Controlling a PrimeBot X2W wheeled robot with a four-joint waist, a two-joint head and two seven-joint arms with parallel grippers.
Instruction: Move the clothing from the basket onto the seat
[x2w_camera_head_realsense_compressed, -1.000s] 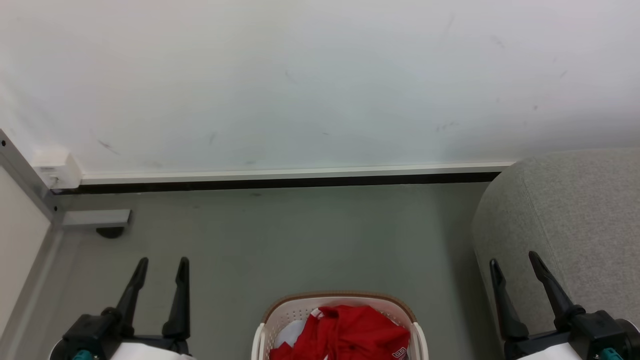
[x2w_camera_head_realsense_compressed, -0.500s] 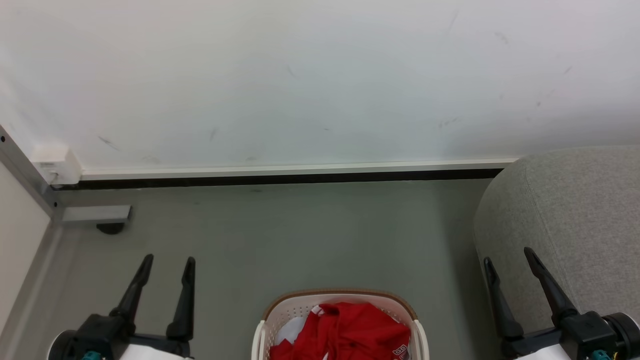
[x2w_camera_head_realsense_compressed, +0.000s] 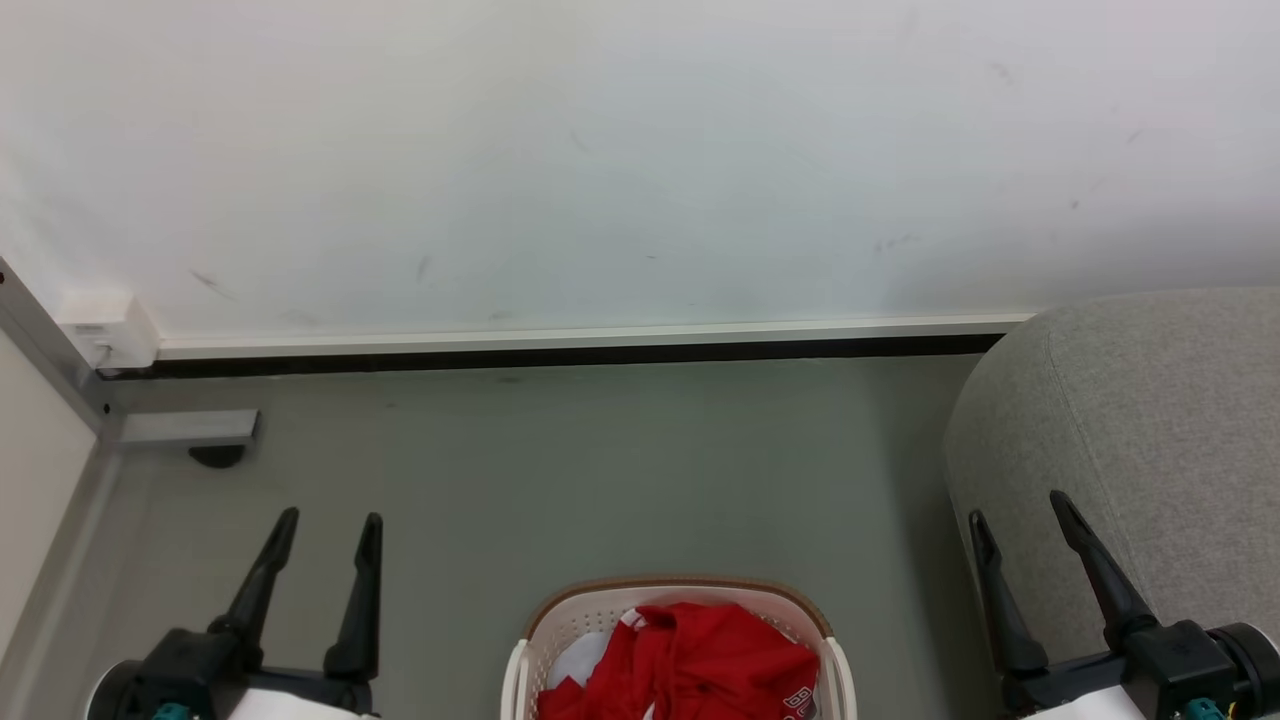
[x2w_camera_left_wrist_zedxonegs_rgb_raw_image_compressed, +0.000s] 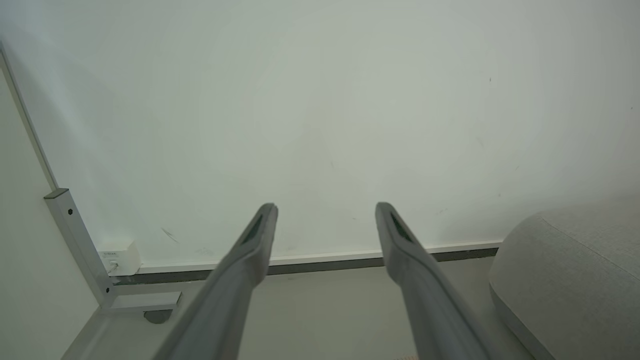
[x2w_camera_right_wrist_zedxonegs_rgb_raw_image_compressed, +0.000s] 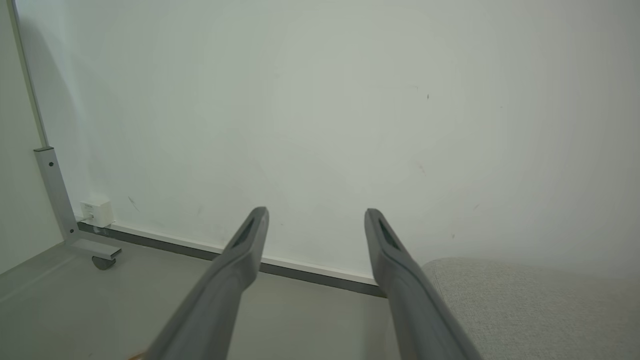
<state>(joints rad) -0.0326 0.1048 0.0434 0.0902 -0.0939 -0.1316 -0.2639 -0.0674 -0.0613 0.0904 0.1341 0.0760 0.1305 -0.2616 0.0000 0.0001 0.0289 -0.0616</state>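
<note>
Wall (x2w_camera_head_realsense_compressed: 640, 150): off-white, plain, a few faint scuff marks, taking up the far half of the scene. Floor (x2w_camera_head_realsense_compressed: 600, 470): smooth grey-green, bare between the wall and the robot; a pale skirting strip (x2w_camera_head_realsense_compressed: 580, 338) with a dark line under it runs along the join. Seat (x2w_camera_head_realsense_compressed: 1150, 430): light grey woven upholstery with a rounded corner and one stitched seam, standing at the right, its far side close to the wall. Metal frame (x2w_camera_head_realsense_compressed: 60, 375): grey post at the far left with a short foot held just above the floor on a caster. Basket (x2w_camera_head_realsense_compressed: 560, 612): white, perforated, brown rim, on the floor near and centre, its near part cut off by the picture's edge, with a strip of floor between it and the seat. Clothing (x2w_camera_head_realsense_compressed: 700, 665): bright red, crumpled in a heap inside the basket, white lettering at its near right; a white cloth (x2w_camera_head_realsense_compressed: 578, 662) shows under its left side. Left hand (x2w_camera_head_realsense_compressed: 330, 516): near left, over bare floor, fingers spread wide, holding nothing. Right hand (x2w_camera_head_realsense_compressed: 1016, 506): near right, spread equally wide, holding nothing, just beside the seat's left flank; contact cannot be told. White box (x2w_camera_head_realsense_compressed: 110, 335): low on the wall by the post. Caster (x2w_camera_head_realsense_compressed: 215, 457): dark, under the frame's foot.
</note>
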